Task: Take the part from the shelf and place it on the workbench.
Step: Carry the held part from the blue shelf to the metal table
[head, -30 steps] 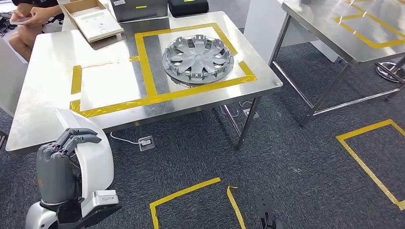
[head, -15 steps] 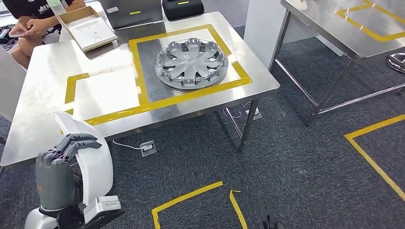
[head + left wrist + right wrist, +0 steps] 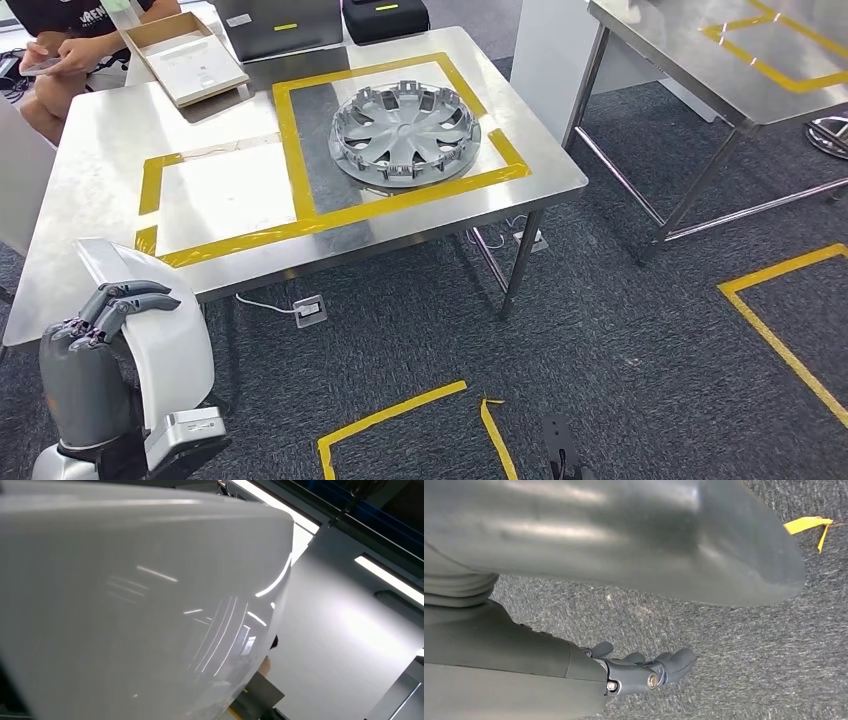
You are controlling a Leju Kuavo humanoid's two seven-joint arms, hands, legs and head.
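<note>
My left hand (image 3: 85, 370) grips a white curved part (image 3: 165, 330) at the lower left, just in front of the near edge of the steel workbench (image 3: 90, 150). The part's glossy white shell (image 3: 125, 605) is close up in the left wrist view. On the workbench, a yellow-taped rectangle (image 3: 225, 195) holds a white sheet. A second taped rectangle beside it holds a silver hubcap (image 3: 405, 132). My right hand (image 3: 644, 670) hangs over the grey carpet with its fingers loosely apart, holding nothing.
A person (image 3: 60, 50) sits at the far left corner of the workbench, next to an open cardboard box (image 3: 185, 60). Dark cases (image 3: 385, 15) stand at the back edge. A second steel table (image 3: 700, 60) stands at the right. Yellow tape marks (image 3: 780, 320) cross the carpet.
The camera has shifted a little, so the whole scene has slid. My left hand with the white part now sits lower and further left in the picture.
</note>
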